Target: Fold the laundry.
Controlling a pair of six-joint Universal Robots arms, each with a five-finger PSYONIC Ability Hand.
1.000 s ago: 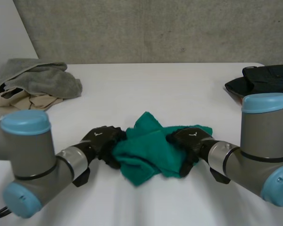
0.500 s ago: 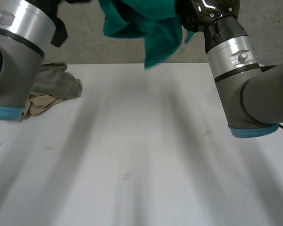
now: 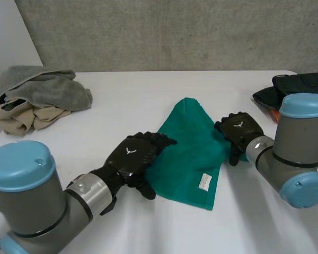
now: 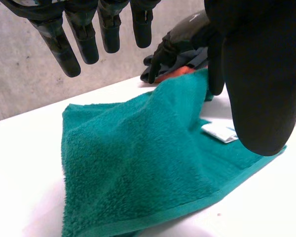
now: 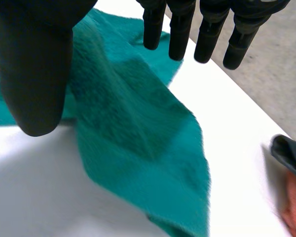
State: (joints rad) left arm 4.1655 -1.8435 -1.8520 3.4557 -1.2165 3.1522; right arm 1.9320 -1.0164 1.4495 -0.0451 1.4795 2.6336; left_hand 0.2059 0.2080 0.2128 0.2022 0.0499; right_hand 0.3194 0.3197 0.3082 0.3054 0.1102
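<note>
towel: green towel (image 3: 188, 153) lies spread on the white surface (image 3: 148, 95), mid-table between the two hands, one corner pointing to the far side
label: white label (image 3: 204, 181) faces up near the towel's near edge
left hand: left hand (image 3: 133, 157) is at the towel's left edge, fingertips reaching onto the cloth
left hand state: in the left wrist view the hand (image 4: 256, 74) has straight, spread fingers over the towel (image 4: 138, 158), nothing pinched; relaxed, not gripping
right hand: right hand (image 3: 238, 128) is at the towel's right edge, on or just over the cloth; contact can't be told
right hand state: in the right wrist view the hand (image 5: 37, 64) has straight fingers and its thumb apart above the towel (image 5: 138, 143); no grip
towel lay: in the left wrist view an upper layer rides over a lower one next to the label (image 4: 219, 132)
far left: grey towel (image 3: 42, 87) heaped on a beige cloth (image 3: 26, 114), well apart from the green one
far right: black cloth (image 3: 299, 87) behind the right arm, with something orange (image 3: 273, 114) under its edge
</note>
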